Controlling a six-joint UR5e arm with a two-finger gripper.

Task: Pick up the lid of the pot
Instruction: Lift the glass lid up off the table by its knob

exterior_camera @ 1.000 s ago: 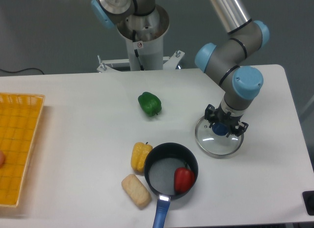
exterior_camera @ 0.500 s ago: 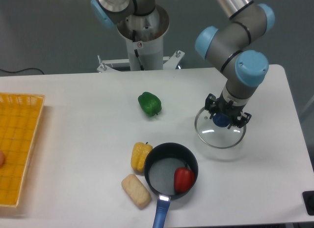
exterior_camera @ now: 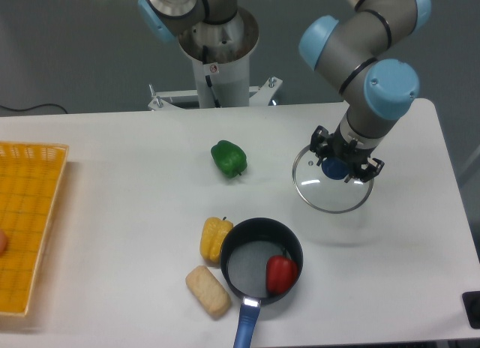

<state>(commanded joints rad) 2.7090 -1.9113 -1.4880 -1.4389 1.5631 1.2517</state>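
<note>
Gripping the pot lid (exterior_camera: pixel 328 196) by its blue knob (exterior_camera: pixel 334 169), to judge by the fingers on either side of it. Reading the gripper (exterior_camera: pixel 346 156) as closed on that knob, with contact partly hidden. Placing the lid directly under the fingertips, spreading outward from them and a little toward the camera. Round, so offering no long axis to line up with; needing only a central hold on the knob. No choice of arm to make, with just one on the rig.

Probably past the grasp and into the lift; hard to tell from one view how high off the table (exterior_camera: pixel 150 235). Calling next for a straight upward pull, keeping the rim level. Watching for a slip at the knob, or a swing if held off-centre.

Farther out, down and picture-left from the gripper: seeing the black pan (exterior_camera: pixel 251 259) with a red vegetable (exterior_camera: pixel 281 274) inside, then a yellow vegetable (exterior_camera: pixel 215 238) beside it. Across to picture-left, nearly level with the gripper: noting a green pepper (exterior_camera: pixel 229 159).
</note>
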